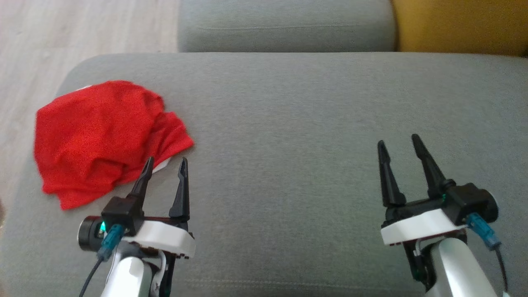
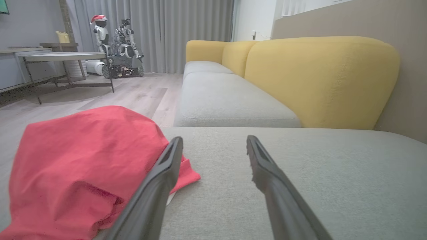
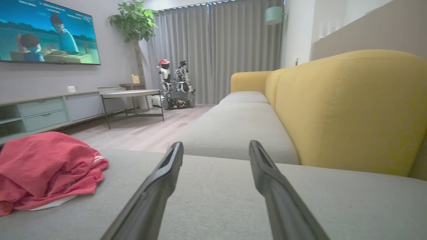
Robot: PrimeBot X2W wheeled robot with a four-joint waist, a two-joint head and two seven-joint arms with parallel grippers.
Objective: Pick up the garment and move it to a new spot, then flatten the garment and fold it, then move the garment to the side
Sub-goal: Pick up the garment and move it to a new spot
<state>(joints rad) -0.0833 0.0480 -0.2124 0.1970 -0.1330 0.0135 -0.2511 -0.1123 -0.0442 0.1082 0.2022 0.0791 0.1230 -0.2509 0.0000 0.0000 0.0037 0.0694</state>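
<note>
A crumpled red garment [image 1: 99,136] with a bit of white trim lies at the left end of the grey sofa cushion [image 1: 313,123]. My left gripper [image 1: 166,161] stands open just at the garment's near right edge, its left finger over the cloth and nothing between the fingers. In the left wrist view the garment [image 2: 80,166] rises to the left of the open left gripper [image 2: 213,141]. Far to the right, my right gripper [image 1: 398,144] hangs open over bare cushion. The right wrist view has the garment [image 3: 46,166] at its left and the open right gripper [image 3: 216,146].
A second grey seat cushion [image 1: 284,24] and a yellow backrest [image 1: 458,24] lie beyond. Wood floor [image 1: 82,29] borders the sofa's left end. Across the room stand a round table [image 2: 63,56], a parked robot [image 2: 115,46], a TV [image 3: 46,33] and curtains.
</note>
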